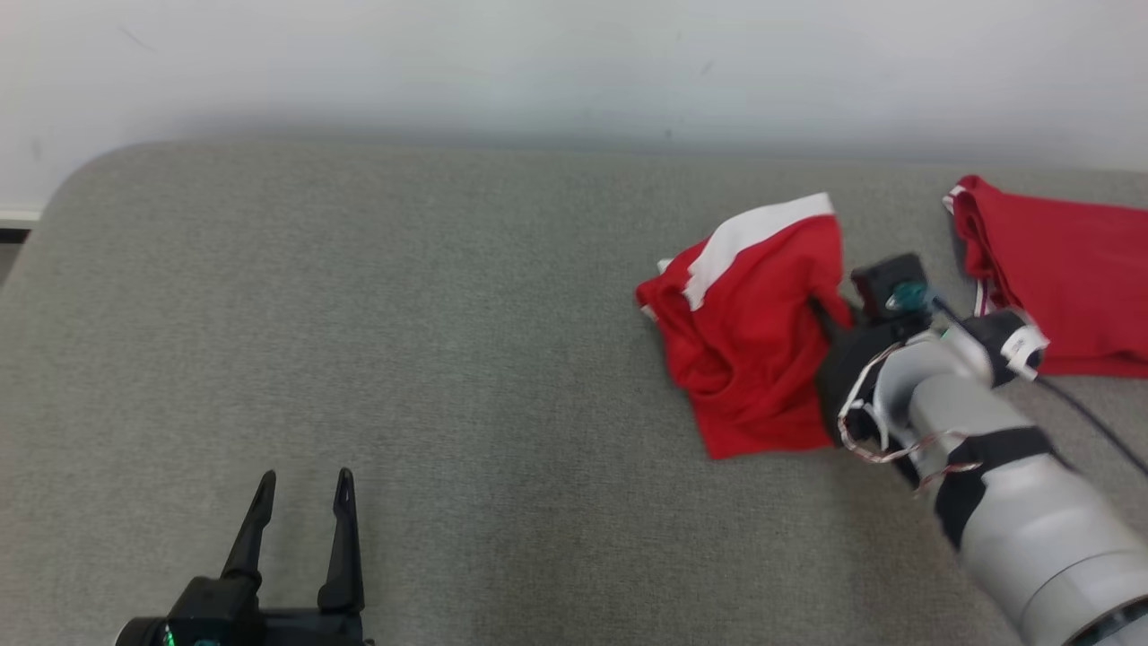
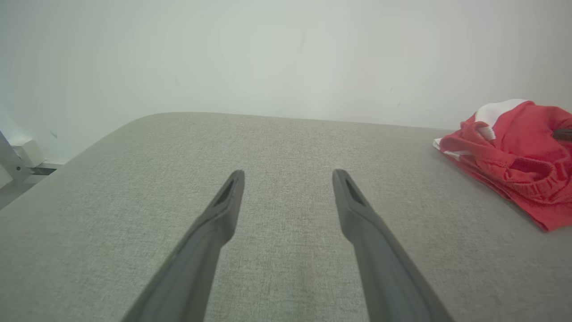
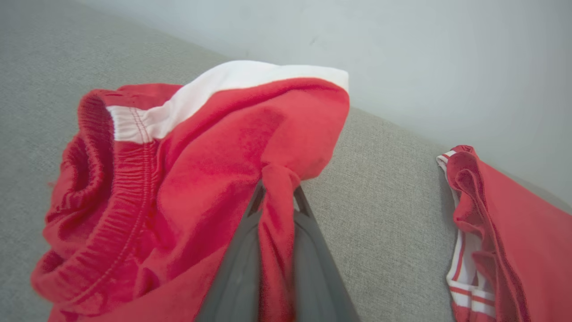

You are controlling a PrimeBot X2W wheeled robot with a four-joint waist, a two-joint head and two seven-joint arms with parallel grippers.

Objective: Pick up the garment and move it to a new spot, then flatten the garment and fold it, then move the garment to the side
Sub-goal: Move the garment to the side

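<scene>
A crumpled red garment [image 1: 749,336] with a white band lies on the grey padded table [image 1: 448,359], right of centre; it also shows in the left wrist view [image 2: 514,152] and the right wrist view [image 3: 201,179]. My right gripper [image 1: 821,314] reaches into its right edge and is shut on a pinched fold of the red cloth [image 3: 275,197], which runs down between the two fingers. My left gripper [image 1: 300,484] rests open at the lower left, well away from the garment, with nothing between its fingers [image 2: 228,201].
A second red garment [image 1: 1058,287] with white striped trim lies at the far right of the table, also seen in the right wrist view [image 3: 500,232]. A pale wall [image 1: 574,63] stands behind the table's far edge. The table's rounded far left corner [image 1: 81,179] shows.
</scene>
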